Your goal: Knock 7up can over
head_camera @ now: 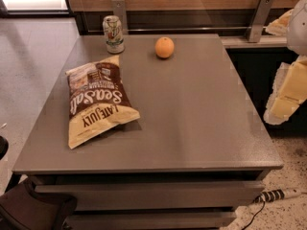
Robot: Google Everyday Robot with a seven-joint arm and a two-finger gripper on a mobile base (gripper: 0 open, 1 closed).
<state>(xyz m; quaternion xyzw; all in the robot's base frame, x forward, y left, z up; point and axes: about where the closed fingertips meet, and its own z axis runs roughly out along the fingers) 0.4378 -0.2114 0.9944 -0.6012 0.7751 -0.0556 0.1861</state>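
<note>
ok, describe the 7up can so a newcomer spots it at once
On the grey table, with the gripper off its right edge, look to the far left corner, beyond the chip bag. The can stands upright there: a whitish-green cylinder with a silver rim, unlike the round orange to its right.

Pincer (287,98) beyond right edge
</note>
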